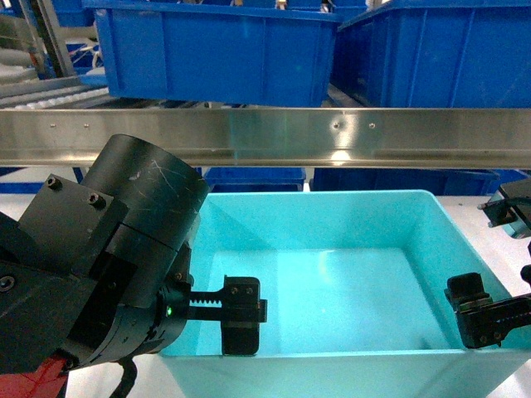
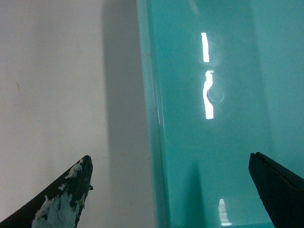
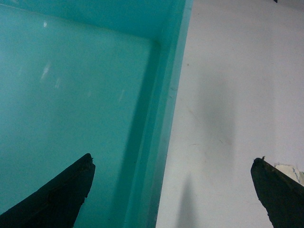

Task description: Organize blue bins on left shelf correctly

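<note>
The turquoise tub [image 1: 348, 274] is set on the pale tabletop [image 2: 52, 85], just in front of the stainless-steel rail [image 1: 265, 137] of the left shelf, on which dark blue crates [image 1: 216, 46] are carried. The tub's left wall is straddled by the left gripper [image 2: 168, 190], whose jaws are spread wide, one finger [image 1: 236, 315] inside the tub and the other over the table. The right wall is straddled likewise by the right gripper [image 3: 173, 190], jaws parted, one finger [image 1: 477, 319] within the tub. Nothing is seen inside the tub except the fingers.
</note>
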`<state>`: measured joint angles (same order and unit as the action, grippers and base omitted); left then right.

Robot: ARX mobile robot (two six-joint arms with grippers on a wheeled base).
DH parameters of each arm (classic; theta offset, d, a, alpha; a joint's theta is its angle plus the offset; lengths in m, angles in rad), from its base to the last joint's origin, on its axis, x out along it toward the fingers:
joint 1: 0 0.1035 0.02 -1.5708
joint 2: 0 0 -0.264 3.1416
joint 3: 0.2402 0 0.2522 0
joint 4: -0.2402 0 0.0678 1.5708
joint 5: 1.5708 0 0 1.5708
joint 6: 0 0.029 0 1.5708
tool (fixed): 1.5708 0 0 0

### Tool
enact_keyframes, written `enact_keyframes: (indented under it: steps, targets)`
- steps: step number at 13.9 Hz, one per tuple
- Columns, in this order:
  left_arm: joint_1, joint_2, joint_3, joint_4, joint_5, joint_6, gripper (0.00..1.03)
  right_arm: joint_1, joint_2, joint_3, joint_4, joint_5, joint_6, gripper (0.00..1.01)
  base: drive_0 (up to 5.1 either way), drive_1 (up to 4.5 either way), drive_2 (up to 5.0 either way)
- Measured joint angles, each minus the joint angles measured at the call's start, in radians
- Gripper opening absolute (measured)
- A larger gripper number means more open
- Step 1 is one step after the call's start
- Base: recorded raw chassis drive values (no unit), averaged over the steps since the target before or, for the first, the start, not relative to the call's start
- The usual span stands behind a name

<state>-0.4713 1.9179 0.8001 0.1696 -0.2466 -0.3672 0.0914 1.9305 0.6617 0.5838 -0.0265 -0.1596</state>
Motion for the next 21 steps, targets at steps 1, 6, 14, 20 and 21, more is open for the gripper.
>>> enact_keyframes:
  steps: [1, 6, 14, 20, 21]
  targets:
    - [0.0, 0.0, 0.0, 0.0, 0.0, 0.0, 0.96, 0.0, 0.0, 0.0, 0.0, 0.0, 0.0, 0.97, 0.0, 0.0, 0.0]
    - [0.0, 0.0, 0.0, -0.001, 0.0, 0.0, 0.5, 0.0, 0.0, 0.0, 0.0, 0.0, -0.003, 0.5, 0.0, 0.0, 0.0]
    - [-0.025, -0.229, -0.005, -0.074, -0.03, 0.063, 0.02, -0.001, -0.211, -0.073, 0.003, -0.05, 0.071, 0.02, 0.0, 0.0, 0.0]
    - [-0.035, -0.285, -0.005, -0.067, -0.03, 0.088, 0.02, -0.013, -0.309, -0.138, 0.096, -0.054, 0.069, 0.02, 0.0, 0.0, 0.0]
    - [-0.035, -0.285, -0.005, -0.068, -0.029, 0.088, 0.02, -0.013, -0.309, -0.138, 0.091, -0.054, 0.069, 0.02, 0.0, 0.0, 0.0]
